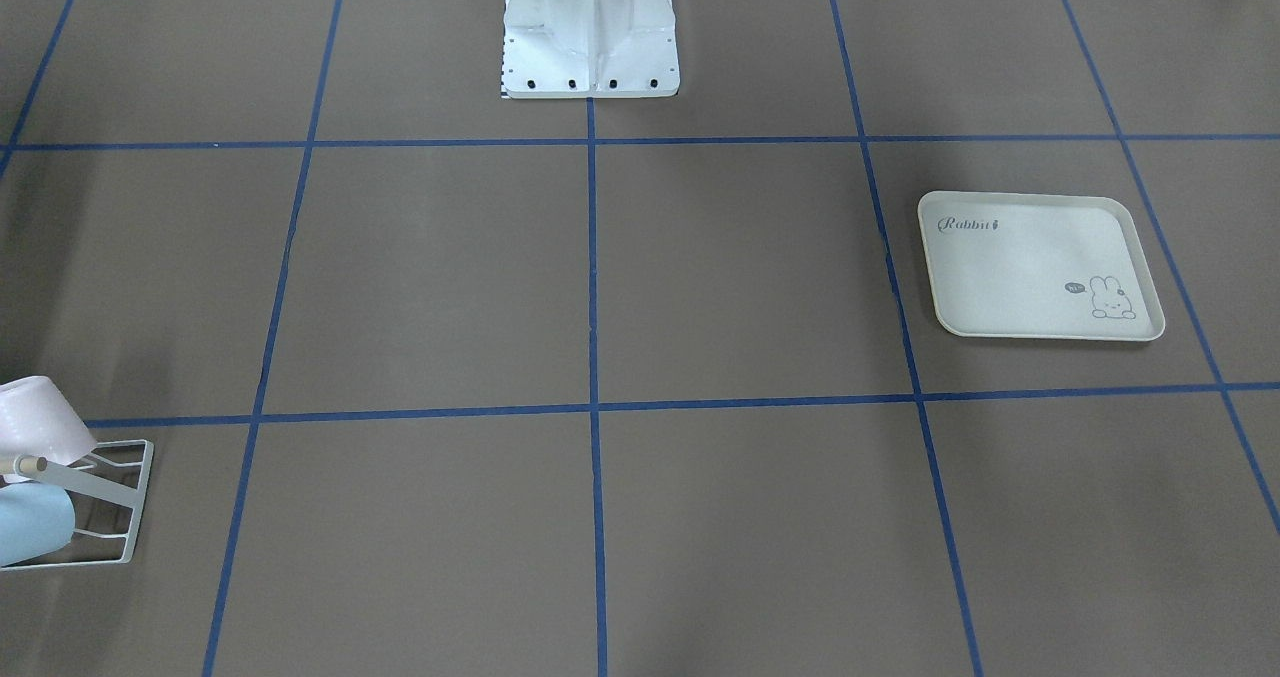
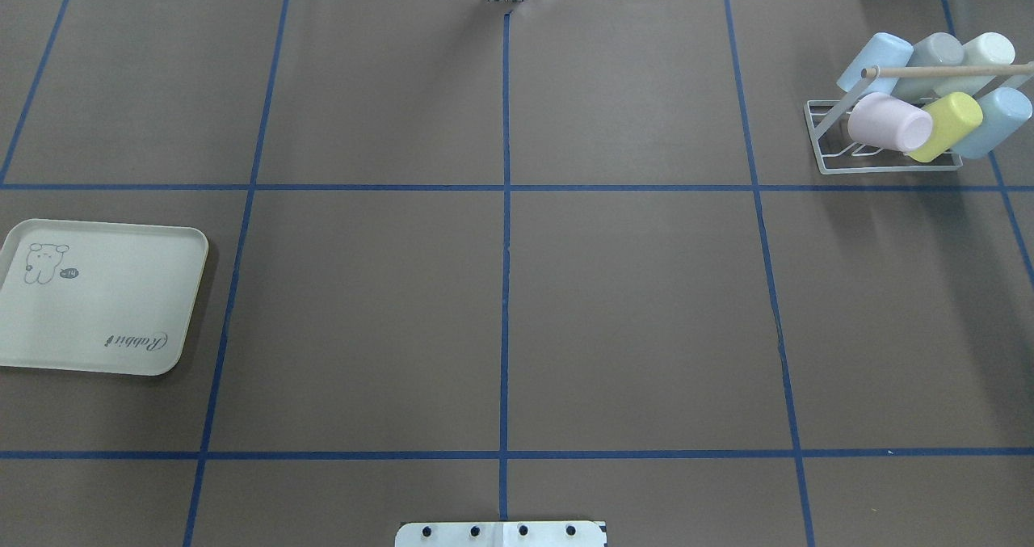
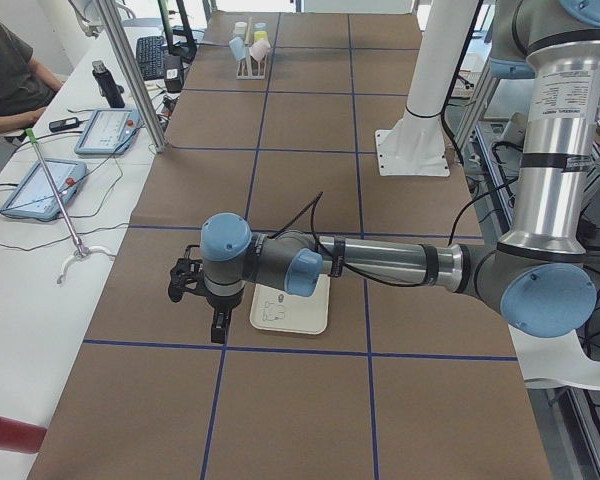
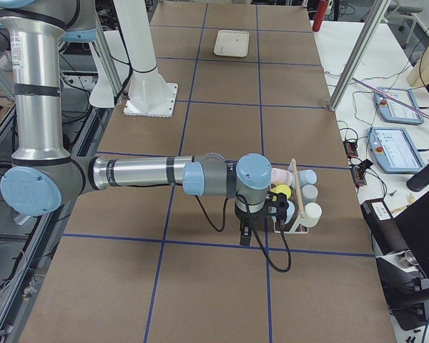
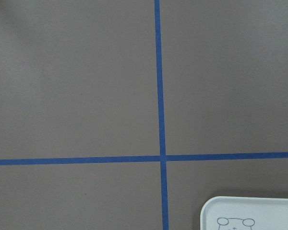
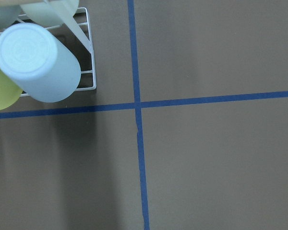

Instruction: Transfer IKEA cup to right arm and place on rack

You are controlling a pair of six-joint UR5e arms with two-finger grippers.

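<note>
The right arm's [image 4: 136, 173] black two-finger gripper [image 4: 275, 207] shows only in the side view, and I cannot tell whether its jaws stand apart or closed. It hangs above the brown paper-covered table [image 2: 630, 305], just beside the small white wire-frame rack [image 2: 836, 116]. Six pastel plastic cups lean on the rack's prongs under a pale wooden dowel [image 2: 945, 70]: pink [image 2: 888, 123], yellow [image 2: 949, 123] and light blue [image 2: 998, 120] in one row, pale blue [image 2: 876, 58], grey [image 2: 933, 54] and cream [image 2: 985, 50] in the other. Well apart, at the table's other end, the left arm's [image 3: 380, 262] gripper [image 3: 185, 282], its jaws likewise unreadable, hangs just beside the cream rabbit-print rectangular tray [image 2: 97, 305].
</note>
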